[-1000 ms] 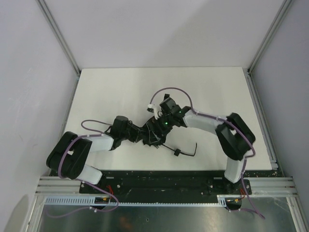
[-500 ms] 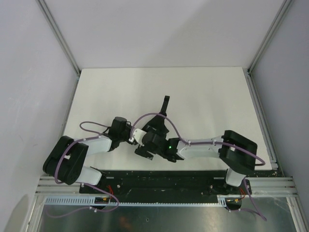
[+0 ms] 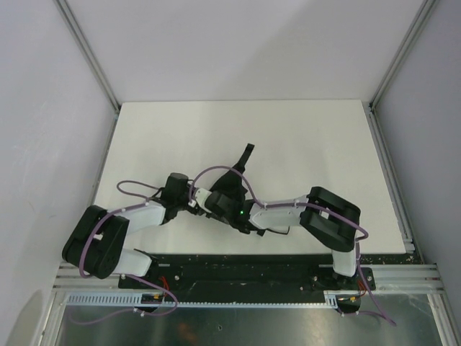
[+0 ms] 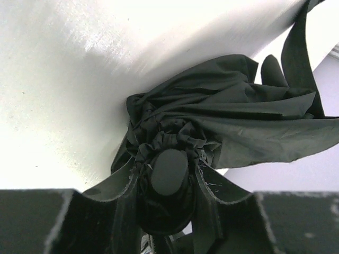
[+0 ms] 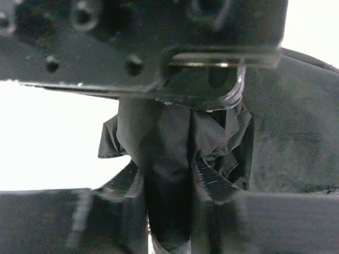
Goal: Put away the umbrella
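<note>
A black umbrella (image 4: 228, 116), its fabric bunched, sits near the middle of the white desk's (image 3: 310, 137) near edge, gripped from both sides: the left tool (image 4: 165, 185) is closed on its rounded end cap and the right tool (image 5: 168, 211) on its gathered fabric.
</note>
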### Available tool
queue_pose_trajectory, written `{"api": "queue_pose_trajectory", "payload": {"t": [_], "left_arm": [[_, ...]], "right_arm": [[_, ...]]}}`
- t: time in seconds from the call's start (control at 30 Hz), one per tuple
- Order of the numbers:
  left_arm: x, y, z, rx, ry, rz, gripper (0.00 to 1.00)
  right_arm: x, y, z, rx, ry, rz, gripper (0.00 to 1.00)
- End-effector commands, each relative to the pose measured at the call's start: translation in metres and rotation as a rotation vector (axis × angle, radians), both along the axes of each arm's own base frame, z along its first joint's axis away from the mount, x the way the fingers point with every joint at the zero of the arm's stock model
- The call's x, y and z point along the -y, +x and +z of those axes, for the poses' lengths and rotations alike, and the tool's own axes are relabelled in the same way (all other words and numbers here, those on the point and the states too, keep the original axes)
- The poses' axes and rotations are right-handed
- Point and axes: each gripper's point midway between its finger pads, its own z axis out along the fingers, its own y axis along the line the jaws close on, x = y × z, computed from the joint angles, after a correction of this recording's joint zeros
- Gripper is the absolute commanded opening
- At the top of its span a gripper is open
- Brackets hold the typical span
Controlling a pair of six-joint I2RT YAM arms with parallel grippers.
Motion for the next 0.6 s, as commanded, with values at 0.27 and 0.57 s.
{"api": "queue_pose_trajectory", "payload": {"t": [0.27,0.57], "left_arm": [[-0.032,0.014,0.029,0.189,0.189,-0.033,0.96],[-0.046,0.013,0.062,0.357,0.062,0.012,0.99]], "right_arm": [[0.064,-0.069,-0.088,-0.940,0.011,-0.147,0.00],[0.053,-0.076,-0.089,-1.223,0.192,-0.159,0.00]]}}
